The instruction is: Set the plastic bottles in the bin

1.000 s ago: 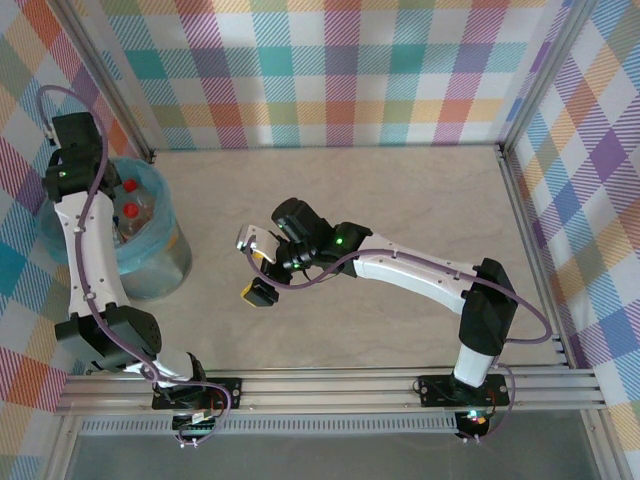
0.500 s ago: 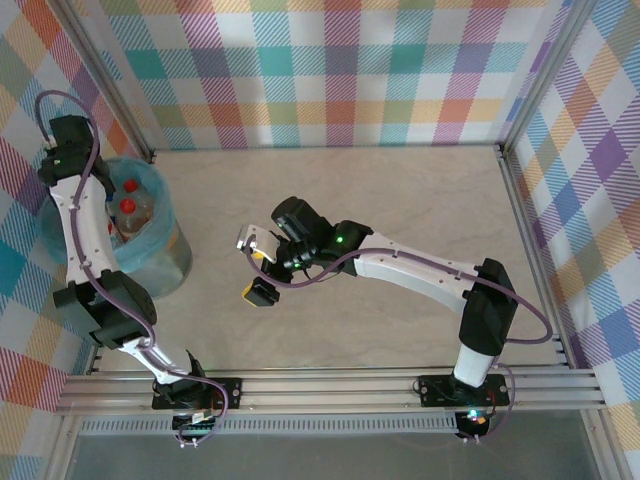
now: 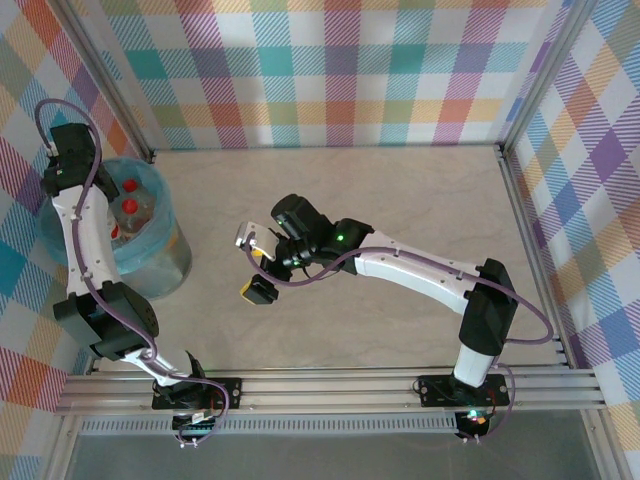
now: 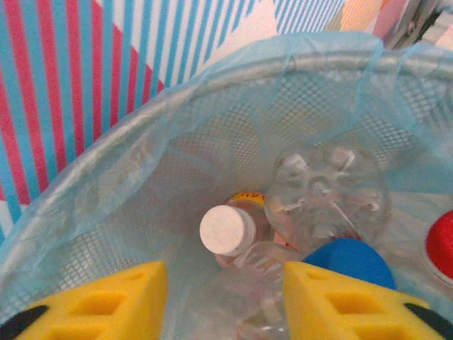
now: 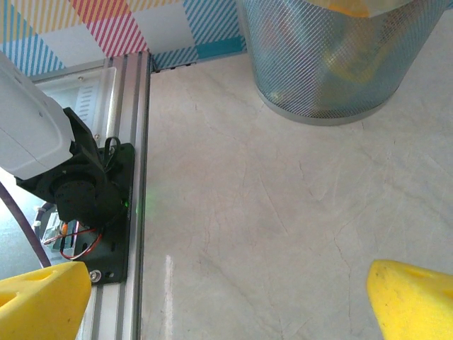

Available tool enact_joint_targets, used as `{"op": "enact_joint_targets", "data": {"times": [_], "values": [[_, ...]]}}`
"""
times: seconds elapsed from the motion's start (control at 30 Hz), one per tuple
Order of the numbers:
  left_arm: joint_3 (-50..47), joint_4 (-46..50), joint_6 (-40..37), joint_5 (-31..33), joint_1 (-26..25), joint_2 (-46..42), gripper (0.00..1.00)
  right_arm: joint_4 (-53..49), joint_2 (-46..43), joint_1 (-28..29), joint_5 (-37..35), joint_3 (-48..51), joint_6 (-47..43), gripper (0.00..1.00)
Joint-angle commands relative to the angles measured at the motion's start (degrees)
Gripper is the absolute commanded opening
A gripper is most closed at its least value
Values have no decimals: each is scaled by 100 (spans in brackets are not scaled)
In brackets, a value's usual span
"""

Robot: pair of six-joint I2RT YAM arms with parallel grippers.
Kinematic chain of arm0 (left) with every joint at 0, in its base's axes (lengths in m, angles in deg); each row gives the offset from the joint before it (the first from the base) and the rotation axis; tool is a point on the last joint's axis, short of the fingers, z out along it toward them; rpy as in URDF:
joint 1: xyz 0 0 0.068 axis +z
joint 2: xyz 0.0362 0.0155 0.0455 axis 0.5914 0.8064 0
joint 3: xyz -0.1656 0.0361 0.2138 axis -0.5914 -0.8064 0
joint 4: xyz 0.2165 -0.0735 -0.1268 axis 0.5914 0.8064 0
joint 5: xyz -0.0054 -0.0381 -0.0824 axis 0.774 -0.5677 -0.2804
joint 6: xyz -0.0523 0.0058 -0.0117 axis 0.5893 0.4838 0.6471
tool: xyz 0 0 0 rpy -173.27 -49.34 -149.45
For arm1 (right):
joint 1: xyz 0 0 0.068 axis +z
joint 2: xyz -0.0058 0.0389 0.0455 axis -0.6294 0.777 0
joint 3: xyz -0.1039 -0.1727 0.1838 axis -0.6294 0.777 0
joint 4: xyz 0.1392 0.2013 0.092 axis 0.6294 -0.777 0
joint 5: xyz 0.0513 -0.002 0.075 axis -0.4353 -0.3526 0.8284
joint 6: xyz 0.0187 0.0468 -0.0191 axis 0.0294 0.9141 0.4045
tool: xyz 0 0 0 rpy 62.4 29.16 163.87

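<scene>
The bin point(image 3: 150, 262), round grey mesh lined with a teal-blue bag, stands at the table's left. Several plastic bottles lie inside: a white-capped one point(image 4: 228, 230), a clear one seen base-on point(image 4: 327, 191), a blue cap point(image 4: 350, 261) and red caps point(image 3: 129, 207). My left gripper point(image 4: 225, 301) hangs over the bin's mouth, its yellow fingers point(image 4: 106, 301) apart. A clear bottle lies in the heap below the gap, and nothing is gripped. My right gripper point(image 3: 255, 265) stands wide open over bare table, right of the bin, with nothing between its fingers point(image 5: 414, 297).
The aluminium rail point(image 5: 134, 142) and the left arm's base point(image 5: 85, 191) run along the near edge. The bin's mesh wall point(image 5: 340, 64) shows ahead of the right gripper. Checked walls enclose the table on three sides.
The left arm's elbow has swung away from the near edge, then back a little, with its wrist still over the bin. The right arm has not moved.
</scene>
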Motion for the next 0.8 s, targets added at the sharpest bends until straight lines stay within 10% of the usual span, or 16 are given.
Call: {"op": "enact_joint_targets", "data": {"times": [0.0, 0.1, 0.37, 0.6, 0.77], "values": [[375, 231, 28, -119, 13, -478, 34, -32, 100, 51, 112, -196, 27, 100], [475, 131, -89, -27, 15, -808, 19, -32, 128, 44, 121, -214, 46, 100], [780, 218, -368, 136, 9, -997, 16, -86, 173, 49, 148, -267, 90, 100], [867, 460, -502, -34, -41, -725, 63, -146, 129, 45, 112, -214, 120, 100], [867, 451, -427, 62, -120, -759, 70, -148, 147, 48, 129, -227, 151, 100]]}}
